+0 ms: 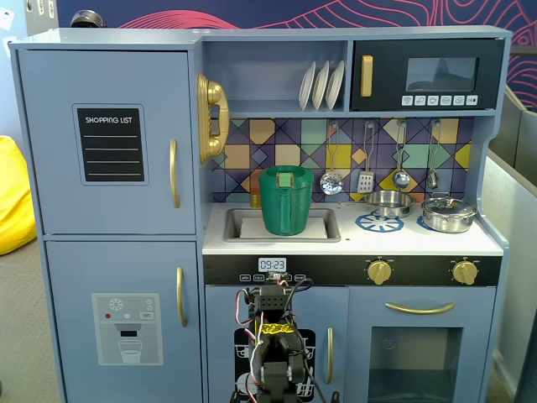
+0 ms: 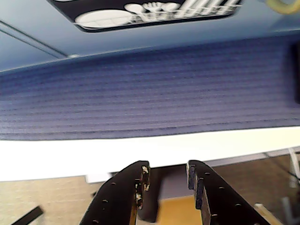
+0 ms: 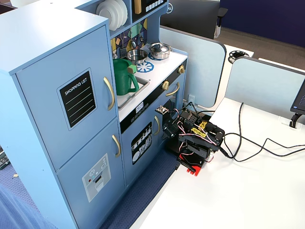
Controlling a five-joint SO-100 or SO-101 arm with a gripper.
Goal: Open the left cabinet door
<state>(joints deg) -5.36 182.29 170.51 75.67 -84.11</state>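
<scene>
Left cabinet door (image 1: 107, 143) shut; hand (image 2: 168, 180) narrowly parted, empty, low by dishes door (image 3: 141, 144).

Bright, even indoor light fills both fixed views with soft shadows and sharp focus, while the wrist view is blurred, its white strip overexposed.

The arm (image 3: 193, 138) sits folded low over its base, and in the wrist view the gripper (image 2: 168, 177) has its black jaws slightly parted, holding nothing
</scene>
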